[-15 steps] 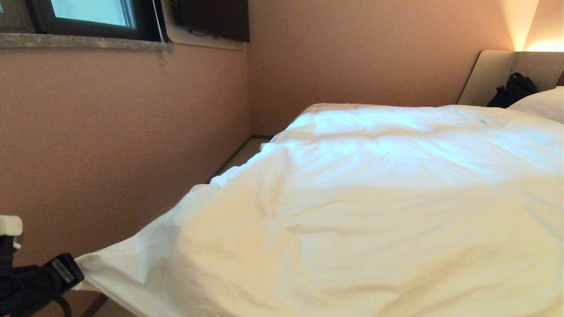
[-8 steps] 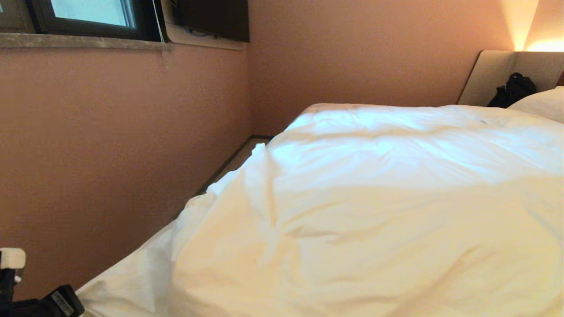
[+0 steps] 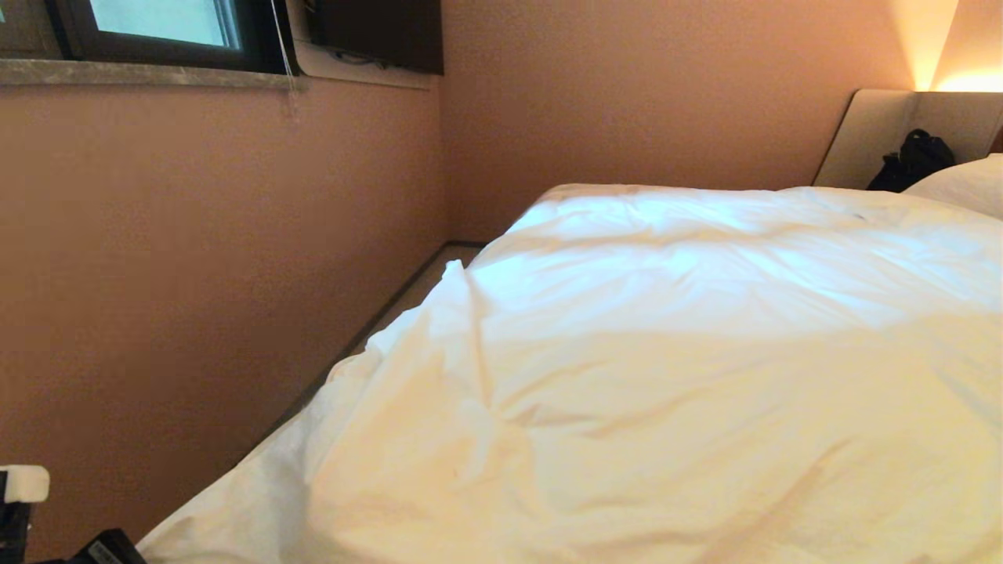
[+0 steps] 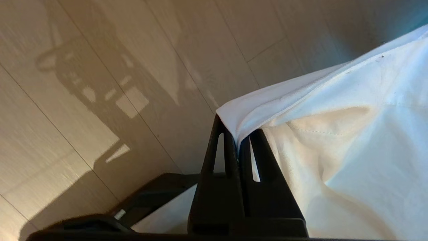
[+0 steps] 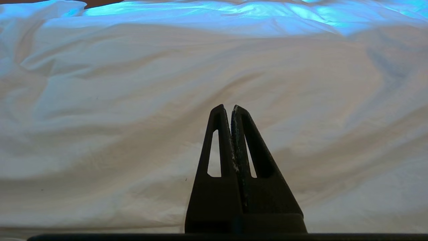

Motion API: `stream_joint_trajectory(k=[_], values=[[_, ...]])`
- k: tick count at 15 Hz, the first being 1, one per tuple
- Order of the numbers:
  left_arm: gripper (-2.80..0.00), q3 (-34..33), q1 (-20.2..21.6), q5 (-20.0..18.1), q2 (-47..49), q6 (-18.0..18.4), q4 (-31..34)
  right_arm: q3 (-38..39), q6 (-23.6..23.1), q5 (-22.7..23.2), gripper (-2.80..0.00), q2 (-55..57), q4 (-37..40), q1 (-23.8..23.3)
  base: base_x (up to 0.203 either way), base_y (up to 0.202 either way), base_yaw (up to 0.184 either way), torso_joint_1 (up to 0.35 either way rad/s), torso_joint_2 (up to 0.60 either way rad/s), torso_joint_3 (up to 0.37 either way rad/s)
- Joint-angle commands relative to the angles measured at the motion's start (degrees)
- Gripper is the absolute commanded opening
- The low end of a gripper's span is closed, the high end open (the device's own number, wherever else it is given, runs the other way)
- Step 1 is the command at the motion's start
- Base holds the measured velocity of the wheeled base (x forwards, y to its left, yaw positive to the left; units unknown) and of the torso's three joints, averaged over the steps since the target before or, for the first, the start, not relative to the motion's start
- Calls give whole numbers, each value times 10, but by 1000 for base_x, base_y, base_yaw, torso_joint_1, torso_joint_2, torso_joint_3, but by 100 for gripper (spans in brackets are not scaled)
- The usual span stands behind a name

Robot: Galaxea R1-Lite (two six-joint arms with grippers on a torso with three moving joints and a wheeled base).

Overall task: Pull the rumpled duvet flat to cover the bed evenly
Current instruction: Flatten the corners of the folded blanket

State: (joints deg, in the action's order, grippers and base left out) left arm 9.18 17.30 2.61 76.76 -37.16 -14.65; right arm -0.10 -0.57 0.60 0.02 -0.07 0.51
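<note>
The puffy white duvet (image 3: 666,376) lies rumpled over the bed and hides the mattress; only the beige headboard (image 3: 885,133) of the bed shows. My left gripper (image 4: 237,134) is shut on a corner of the duvet (image 4: 351,134), held out past the bed's near left corner above the wooden floor (image 4: 100,100). In the head view only a bit of that arm (image 3: 102,550) shows at the bottom left edge. My right gripper (image 5: 230,108) is shut and holds nothing; it hangs in front of the duvet (image 5: 167,83), apart from it.
A pink wall (image 3: 196,274) runs close along the bed's left side, leaving a narrow strip of floor (image 3: 423,286). A window and a dark wall-mounted screen sit above. A white pillow (image 3: 960,184) and a black bag (image 3: 913,160) lie by the headboard.
My left gripper has sunk toward the bottom left, almost out of the head view, taking the duvet corner with it. The duvet's left edge has dropped and its folds have shifted.
</note>
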Motion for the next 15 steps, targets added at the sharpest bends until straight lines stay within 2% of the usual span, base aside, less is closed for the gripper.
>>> stream_joint_trajectory(k=[1,8,11,15], values=[[-280,-9,0,-1,4,-9,0,0,0,0,-280,0,0,0,0,0,0,0,0,0],[-280,-45,0,-8,-26,-11,0,0,0,0,-280,0,0,0,0,0,0,0,0,0],[-280,-49,2,-37,-1,-12,0,0,0,0,-280,0,0,0,0,0,0,0,0,0],[-280,-47,23,-55,23,-13,0,0,0,0,-280,0,0,0,0,0,0,0,0,0]])
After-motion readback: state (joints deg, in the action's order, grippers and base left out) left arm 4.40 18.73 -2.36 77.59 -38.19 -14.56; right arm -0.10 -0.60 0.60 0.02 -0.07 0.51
